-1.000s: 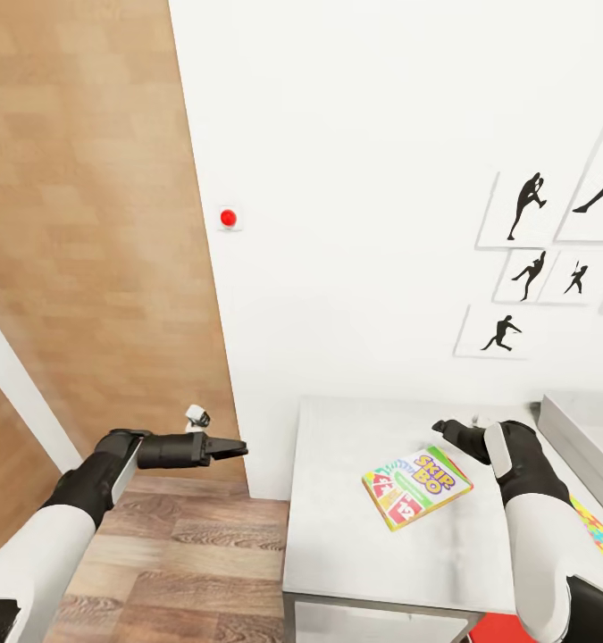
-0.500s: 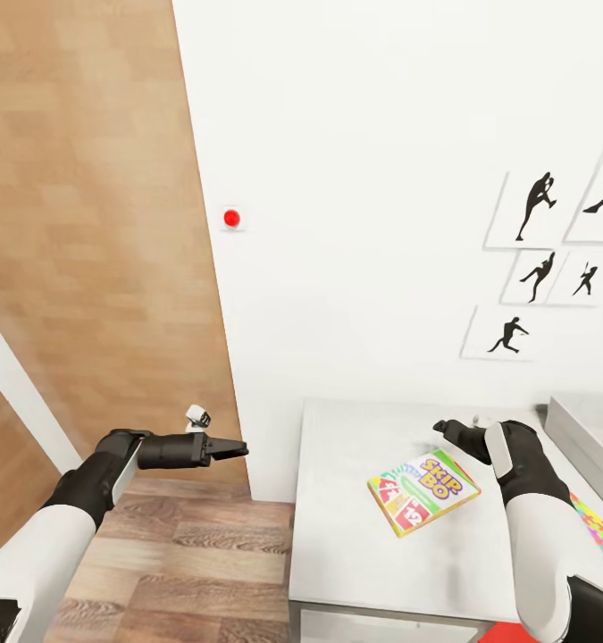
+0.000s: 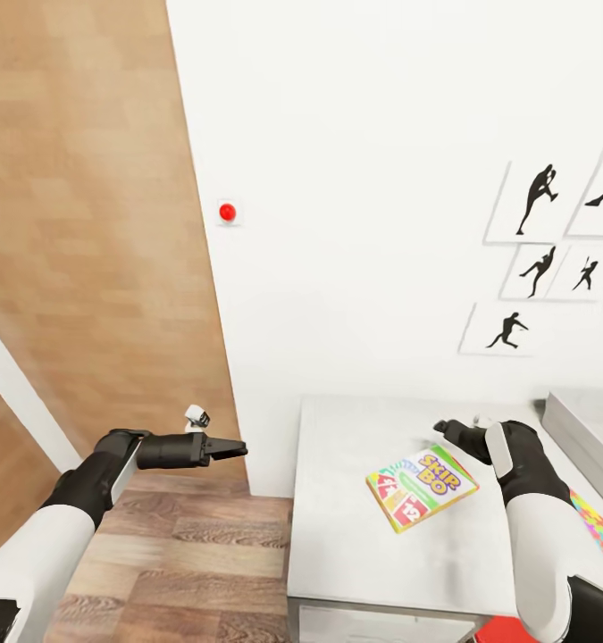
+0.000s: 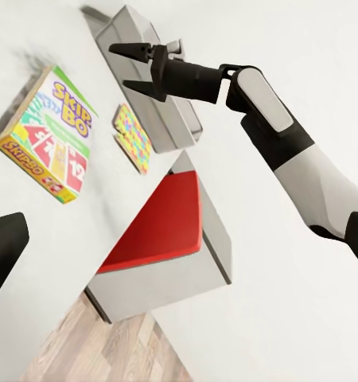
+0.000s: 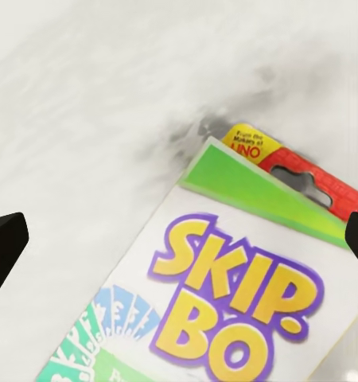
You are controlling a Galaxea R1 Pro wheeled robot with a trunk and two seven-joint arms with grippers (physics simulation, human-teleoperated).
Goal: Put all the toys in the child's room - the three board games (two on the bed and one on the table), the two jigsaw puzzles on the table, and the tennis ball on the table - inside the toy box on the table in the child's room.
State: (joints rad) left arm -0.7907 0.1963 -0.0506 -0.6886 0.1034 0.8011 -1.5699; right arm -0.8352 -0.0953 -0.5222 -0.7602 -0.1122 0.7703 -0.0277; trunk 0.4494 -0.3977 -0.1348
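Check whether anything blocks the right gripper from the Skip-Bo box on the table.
Nothing visible does. The right gripper, jaws open, hangs over the far end of the Skip-Bo box, which lies flat on the table with only bare tabletop around it.

The surface (image 3: 355,527) lies bare on the door side of the Skip-Bo box (image 3: 422,487), wide enough for a claw to come in low. The right claw (image 3: 444,431) hangs spread above the box's far corner with air beneath it. Toward the right, the grey toy box (image 3: 582,438) wall and a jigsaw puzzle (image 3: 600,527) crowd the edge. The white wall (image 3: 364,295) closes the back.
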